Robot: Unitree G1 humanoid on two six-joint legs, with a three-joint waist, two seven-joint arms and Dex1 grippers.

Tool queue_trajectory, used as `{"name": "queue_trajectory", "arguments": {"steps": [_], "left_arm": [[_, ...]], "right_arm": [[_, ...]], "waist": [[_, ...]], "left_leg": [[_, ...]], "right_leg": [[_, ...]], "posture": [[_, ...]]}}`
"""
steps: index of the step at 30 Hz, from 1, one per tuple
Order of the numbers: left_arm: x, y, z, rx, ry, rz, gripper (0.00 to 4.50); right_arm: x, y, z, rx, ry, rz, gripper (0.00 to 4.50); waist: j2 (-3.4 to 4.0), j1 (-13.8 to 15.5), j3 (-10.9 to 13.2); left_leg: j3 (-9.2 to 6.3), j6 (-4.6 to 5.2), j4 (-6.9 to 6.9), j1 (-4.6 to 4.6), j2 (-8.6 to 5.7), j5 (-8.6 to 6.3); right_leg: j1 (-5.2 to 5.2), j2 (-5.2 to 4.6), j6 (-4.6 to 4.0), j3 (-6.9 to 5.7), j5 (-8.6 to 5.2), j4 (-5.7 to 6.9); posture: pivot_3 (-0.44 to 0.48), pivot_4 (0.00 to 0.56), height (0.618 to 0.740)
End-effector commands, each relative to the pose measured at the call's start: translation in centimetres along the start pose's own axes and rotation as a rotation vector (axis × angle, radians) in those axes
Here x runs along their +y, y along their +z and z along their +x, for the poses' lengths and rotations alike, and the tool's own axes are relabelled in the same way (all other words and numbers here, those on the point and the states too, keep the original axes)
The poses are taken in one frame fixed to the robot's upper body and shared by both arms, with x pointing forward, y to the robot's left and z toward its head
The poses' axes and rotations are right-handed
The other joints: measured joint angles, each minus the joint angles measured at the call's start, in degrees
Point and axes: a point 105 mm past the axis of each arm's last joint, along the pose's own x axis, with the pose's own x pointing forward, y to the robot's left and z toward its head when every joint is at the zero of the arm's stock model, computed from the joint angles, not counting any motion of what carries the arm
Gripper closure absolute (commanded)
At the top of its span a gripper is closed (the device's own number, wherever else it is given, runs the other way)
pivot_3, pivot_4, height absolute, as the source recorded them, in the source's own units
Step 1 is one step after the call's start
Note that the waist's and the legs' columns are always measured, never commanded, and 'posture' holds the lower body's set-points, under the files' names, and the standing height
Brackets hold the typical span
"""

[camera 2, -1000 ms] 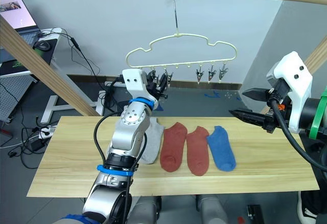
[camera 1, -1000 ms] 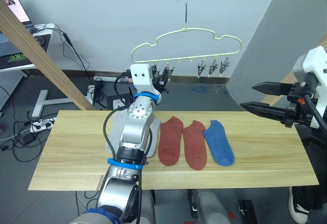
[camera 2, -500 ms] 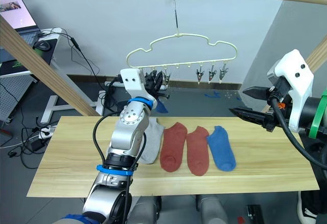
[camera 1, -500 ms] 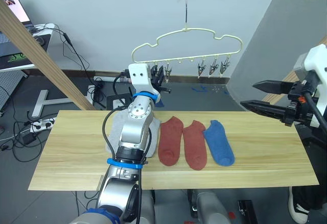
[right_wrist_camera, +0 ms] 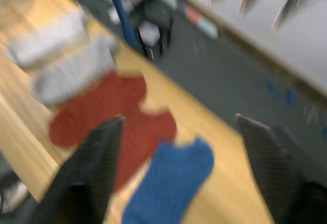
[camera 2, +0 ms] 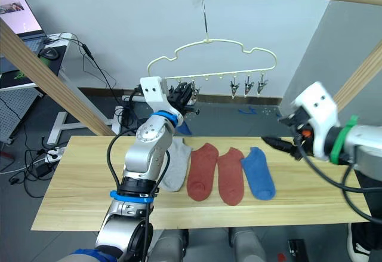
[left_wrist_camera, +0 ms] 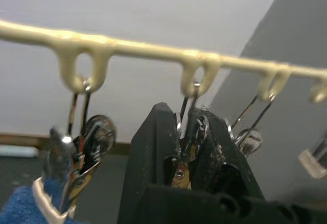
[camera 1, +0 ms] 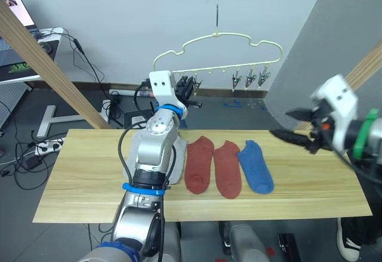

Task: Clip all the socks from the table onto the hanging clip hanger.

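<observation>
The pale yellow clip hanger (camera 1: 218, 50) hangs by its hook from a wooden beam above the table (camera 1: 83, 178). My left gripper (left_wrist_camera: 186, 117) is raised to the hanger's row of clips and is shut on one metal clip (left_wrist_camera: 180, 170). Blue fabric (left_wrist_camera: 20, 208) shows under the neighbouring clip. On the table lie two rust red socks (camera 1: 199, 163) (camera 1: 227, 168) and a blue sock (camera 1: 256, 166). Grey socks (camera 2: 176, 166) lie partly hidden behind my left arm. My right gripper (camera 1: 292, 125) hovers open above the table, right of the blue sock.
A slanted wooden post (camera 1: 54, 65) rises behind the table's left end. A desk with a laptop (camera 1: 18, 11) stands far left, with cables on the floor. Three free clips (camera 1: 249, 78) hang at the hanger's right end.
My right arm has swung left and lower, closer to the blue sock. My left gripper has stayed in place at the clips.
</observation>
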Motion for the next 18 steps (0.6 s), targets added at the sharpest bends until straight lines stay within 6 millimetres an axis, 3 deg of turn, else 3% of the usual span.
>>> {"name": "queue_trajectory", "arguments": {"steps": [1,8,11,18], "left_arm": [[-0.6,2.4,-0.2,-0.029,-0.068,-0.087,4.20],[-1.1,3.0,-0.1,0.030,-0.117,-0.270,4.20],[-1.2,3.1,-0.1,0.042,-0.121,-0.275,4.20],[-1.6,3.3,-0.1,0.048,-0.131,-0.253,4.20]], "right_arm": [[-0.3,-1.5,2.5,0.038,-0.035,-0.034,0.02],[-1.1,-4.5,7.4,0.127,-0.057,-0.055,0.02],[-1.1,-5.8,9.5,0.163,-0.037,-0.028,0.02],[-2.2,-7.9,12.4,0.213,-0.046,-0.042,0.02]], "waist": [[0.01,0.03,0.02],[-0.01,0.10,0.05],[-0.01,0.13,0.05],[-0.01,0.18,0.07]], "left_leg": [[0.00,0.00,0.00,0.00,0.00,0.00],[-0.03,0.00,-0.01,0.00,0.01,0.00],[-0.04,0.00,-0.02,0.00,0.00,0.00],[-0.04,0.00,-0.04,0.00,0.00,0.00]], "right_leg": [[-0.01,0.00,0.01,0.00,-0.01,-0.01],[-0.02,0.01,0.04,-0.01,-0.02,-0.01],[-0.01,0.02,0.03,-0.01,-0.02,-0.02],[-0.01,0.02,-0.22,-0.01,0.13,-0.10]], "posture": [[-0.015,0.269,0.740],[0.009,0.273,0.740],[0.016,0.273,0.740],[0.033,0.278,0.740]]}}
